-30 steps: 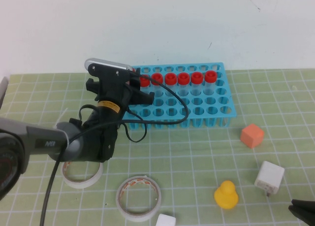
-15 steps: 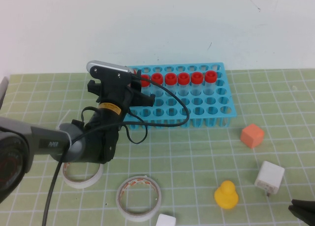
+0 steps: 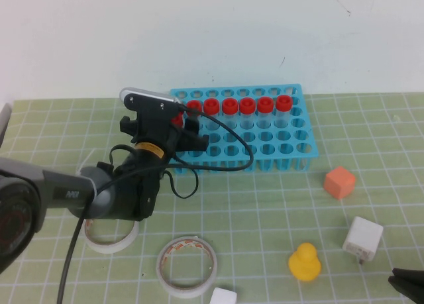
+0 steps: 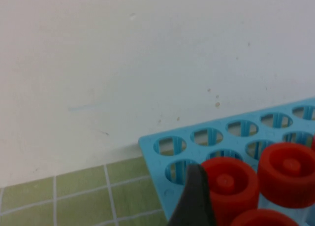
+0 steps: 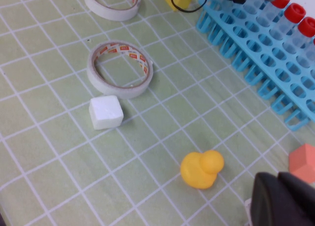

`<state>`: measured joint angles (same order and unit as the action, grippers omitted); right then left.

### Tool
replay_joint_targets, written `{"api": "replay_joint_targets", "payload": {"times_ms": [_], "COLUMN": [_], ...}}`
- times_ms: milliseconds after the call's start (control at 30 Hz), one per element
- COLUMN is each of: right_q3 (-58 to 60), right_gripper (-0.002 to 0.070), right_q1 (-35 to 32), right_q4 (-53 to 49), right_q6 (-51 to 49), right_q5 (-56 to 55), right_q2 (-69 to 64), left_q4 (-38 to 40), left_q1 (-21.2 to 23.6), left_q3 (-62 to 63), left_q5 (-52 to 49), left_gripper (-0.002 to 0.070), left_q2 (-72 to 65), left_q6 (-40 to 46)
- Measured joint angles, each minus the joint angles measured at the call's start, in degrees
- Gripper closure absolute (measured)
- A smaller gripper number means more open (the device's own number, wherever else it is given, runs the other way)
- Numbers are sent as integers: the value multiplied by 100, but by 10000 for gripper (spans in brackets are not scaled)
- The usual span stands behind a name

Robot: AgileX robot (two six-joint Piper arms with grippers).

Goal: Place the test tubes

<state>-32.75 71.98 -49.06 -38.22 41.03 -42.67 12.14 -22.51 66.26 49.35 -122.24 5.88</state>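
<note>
1. High view: left gripper (image 3: 176, 122) is over the left end of the rack (image 3: 271, 140), with one red-capped tube (image 3: 177, 118) right at it. Gripping or released: cannot tell (the camera sees it from behind).
2. Six more tubes (image 3: 246, 106) stand upright in one line along the rack, toward its far side, running right from that gripper.
3. Right gripper (image 3: 407, 283) sits low at the near right corner of the mat (image 3: 265, 204), well apart from the rack, clenched.
4. Loose items on the mat:
   - orange cube (image 3: 339, 182), right of the rack
   - adapter (image 3: 363, 238), nearer than that
   - duck (image 3: 305, 261), left of the adapter
   - two tapes (image 3: 187, 265) (image 3: 109, 234)
   - white cube (image 3: 223, 297), at the near edge
5. Left wrist view: rack corner (image 4: 194, 152) against the white wall (image 4: 147, 53). Two caps (image 4: 227, 181) (image 4: 285, 173) sit side by side in neighbouring holes.
6. Right wrist view: right gripper (image 5: 285, 204) is a dark mass above the mat, closed. The duck (image 5: 202, 169) is near it and the orange cube (image 5: 304, 162) just beside it. The white cube (image 5: 105, 112) is just beside one tape (image 5: 120, 68). The rack (image 5: 246, 53) is further off, tubes (image 5: 295, 12) upright along it.
</note>
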Motion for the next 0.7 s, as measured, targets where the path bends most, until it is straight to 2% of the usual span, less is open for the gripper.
{"api": "replay_joint_targets", "payload": {"times_ms": [133,200,300,400,567,633,700], "right_q3": [0,0,0,0,0,0,0], "right_gripper": [678,678,678,678,678,678,678], "right_q1": [0,0,0,0,0,0,0], "right_q4": [0,0,0,0,0,0,0], "right_q6": [0,0,0,0,0,0,0], "right_q5": [0,0,0,0,0,0,0], "right_q2": [0,0,0,0,0,0,0], "left_q4": [0,56,270,559,1340,1706,2079], "left_q1": [0,0,0,0,0,0,0], "left_q3": [0,0,0,0,-10,-21,-41], "left_q5": [-469,-680,-937,-1265,-2474,-2967,-3322], "left_gripper": [141,140,178,283,579,635,657], "left_q2": [240,470,978,1584,2883,3461,3971], "left_q6": [366,672,1189,1691,2669,3063,3412]}}
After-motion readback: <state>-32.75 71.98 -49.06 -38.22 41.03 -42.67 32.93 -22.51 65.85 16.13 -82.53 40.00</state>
